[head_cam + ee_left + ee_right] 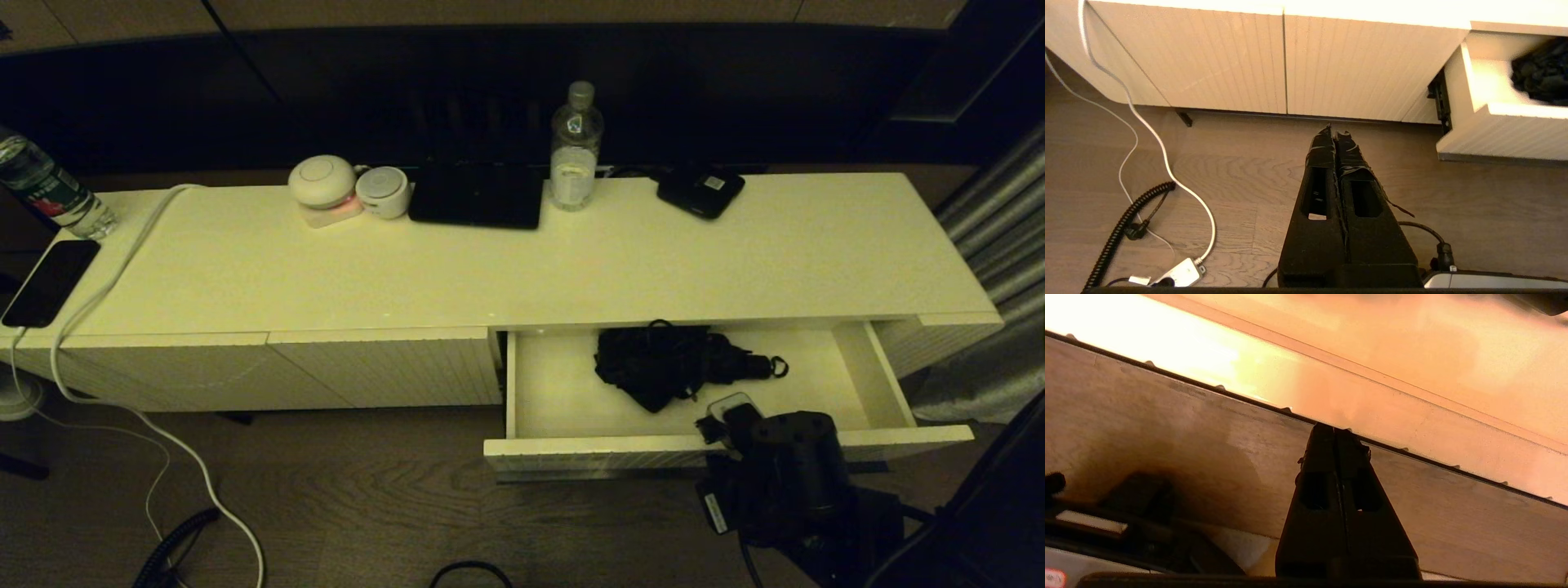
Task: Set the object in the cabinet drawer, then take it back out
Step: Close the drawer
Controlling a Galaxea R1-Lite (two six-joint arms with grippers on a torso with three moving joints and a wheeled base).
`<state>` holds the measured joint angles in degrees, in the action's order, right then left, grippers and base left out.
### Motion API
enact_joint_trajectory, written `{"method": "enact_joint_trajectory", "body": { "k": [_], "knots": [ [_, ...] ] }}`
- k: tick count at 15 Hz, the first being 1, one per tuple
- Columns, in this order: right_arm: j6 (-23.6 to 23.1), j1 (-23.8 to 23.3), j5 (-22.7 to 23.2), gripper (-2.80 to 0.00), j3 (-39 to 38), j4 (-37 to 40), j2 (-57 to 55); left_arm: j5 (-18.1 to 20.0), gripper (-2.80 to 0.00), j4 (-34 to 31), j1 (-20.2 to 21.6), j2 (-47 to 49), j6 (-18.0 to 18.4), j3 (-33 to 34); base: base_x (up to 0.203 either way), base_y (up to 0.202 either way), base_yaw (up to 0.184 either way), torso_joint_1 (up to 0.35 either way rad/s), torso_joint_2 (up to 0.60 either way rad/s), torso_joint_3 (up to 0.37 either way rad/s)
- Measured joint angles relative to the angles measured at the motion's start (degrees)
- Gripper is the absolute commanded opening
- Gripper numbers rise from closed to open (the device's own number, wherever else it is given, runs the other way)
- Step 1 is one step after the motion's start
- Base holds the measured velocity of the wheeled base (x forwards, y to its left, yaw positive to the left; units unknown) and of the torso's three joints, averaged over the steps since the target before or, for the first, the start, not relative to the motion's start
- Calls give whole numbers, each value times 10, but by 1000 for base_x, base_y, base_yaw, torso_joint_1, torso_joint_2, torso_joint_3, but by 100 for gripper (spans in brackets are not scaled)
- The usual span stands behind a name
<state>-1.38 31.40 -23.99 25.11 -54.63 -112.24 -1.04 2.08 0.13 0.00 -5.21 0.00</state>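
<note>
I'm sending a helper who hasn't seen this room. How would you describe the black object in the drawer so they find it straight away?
Find the long cream-white cabinet; at its right end one cabinet drawer stands pulled open. Inside, toward the back, lies a crumpled black folded umbrella with a wrist loop. It is the only thing in the drawer, dark against the white floor.

Your right end effector (1336, 435) has its fingers pressed flat together with nothing between them; in the head view that arm reaches forward, wrist low and tilted down. Your left end effector (1336, 132) hangs parked, pointing mostly forward, its taped fingers (1323, 151) also closed and empty.
</note>
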Motion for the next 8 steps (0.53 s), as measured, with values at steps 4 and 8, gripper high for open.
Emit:
{"method": "enact_joint_trajectory", "body": {
  "k": [4,8],
  "knots": [
    [17,-11,0,-280,24,-1,-1,0,-280,0,0,0,0,0,0,0,0,0,0,0],
    [18,-19,-2,-280,50,-2,-11,0,-280,0,0,0,0,0,0,0,0,0,0,0]
  ]
}}
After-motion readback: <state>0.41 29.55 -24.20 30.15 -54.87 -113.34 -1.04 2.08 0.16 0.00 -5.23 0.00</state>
